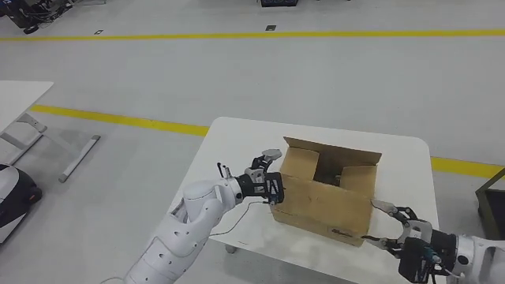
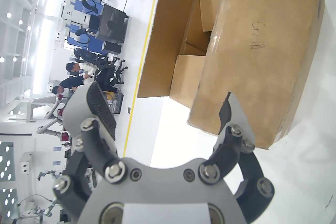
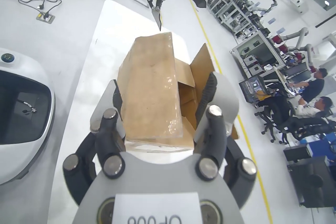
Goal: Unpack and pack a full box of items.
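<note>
We find one brown corrugated cardboard box (image 1: 323, 201) on the white, smooth-topped bench (image 1: 237, 146), which has rounded corners. In the top view the box sits at lower centre of the frame, its long side facing the lower edge. It is a long rectangular carton standing on its base with the top open. The far long flap (image 1: 339, 154) stands upright, and the short end flaps lean inward over a shadowed interior whose contents we cannot make out. Its long outer wall carries a glossy film of clear tape and a small handwritten pen mark. The left tool (image 1: 272, 176) is at the box's left end in the top view, its jaws spread wide. One finger stands raised clear of the cardboard and the other lies at the lower corner of that end; we cannot tell whether it touches. The right tool (image 1: 380, 222) is at the opposite end, in the lower right of the frame, likewise spread apart. Its own wrist view shows its two fingers (image 3: 210, 93) straddling the narrow end of the box, contact not determinable. Both tools have pale grey metal fingers faced with black ribbed pads, carried on black links fastened with round silver screws. Neither tool is closed on the box.
</note>
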